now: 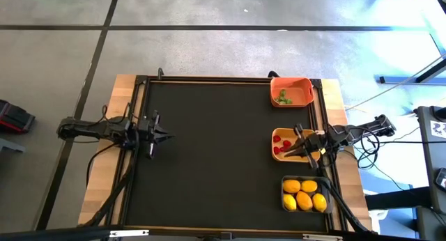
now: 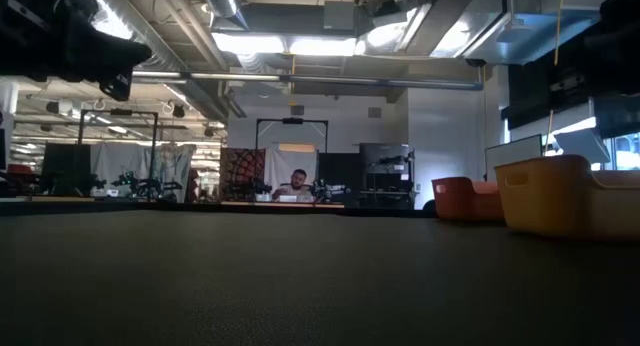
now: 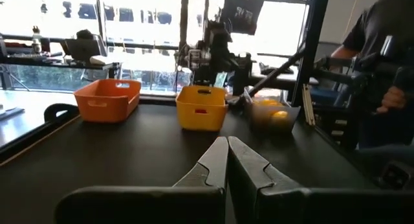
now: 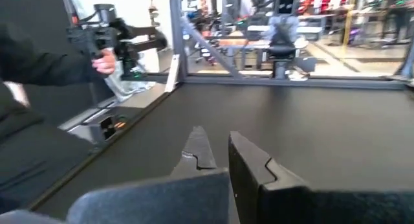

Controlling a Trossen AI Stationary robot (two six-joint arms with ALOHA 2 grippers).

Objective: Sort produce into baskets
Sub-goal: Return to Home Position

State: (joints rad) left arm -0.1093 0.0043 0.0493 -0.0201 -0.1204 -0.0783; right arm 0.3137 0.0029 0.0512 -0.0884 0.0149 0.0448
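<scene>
Overhead, two dark arms flank a black worktop (image 1: 216, 150) with three baskets lined along its right edge. The orange basket (image 1: 309, 91) at the far end holds tiny green pieces (image 1: 283, 97). The yellow-tan basket (image 1: 273, 145) in the middle holds small red pieces (image 1: 279, 143). The dark basket (image 1: 304, 177) at the near end holds five yellow lemons (image 1: 304, 193), packed side by side.

The right pincer (image 1: 289, 152) hangs over the yellow-tan basket, pointing towards the middle of the worktop. In its own wrist view a narrow gap shows between the fingers (image 4: 197, 146), which grip nothing.

The left pincer (image 1: 166, 136) sits at the opposite edge, well apart from all three baskets and aimed across the bare mat at them. Its fingers (image 3: 213, 162) are pressed together and empty.

Beyond the baskets, a person in a dark shirt (image 3: 388, 43) stands beside the worktop, seen from the left wrist.
</scene>
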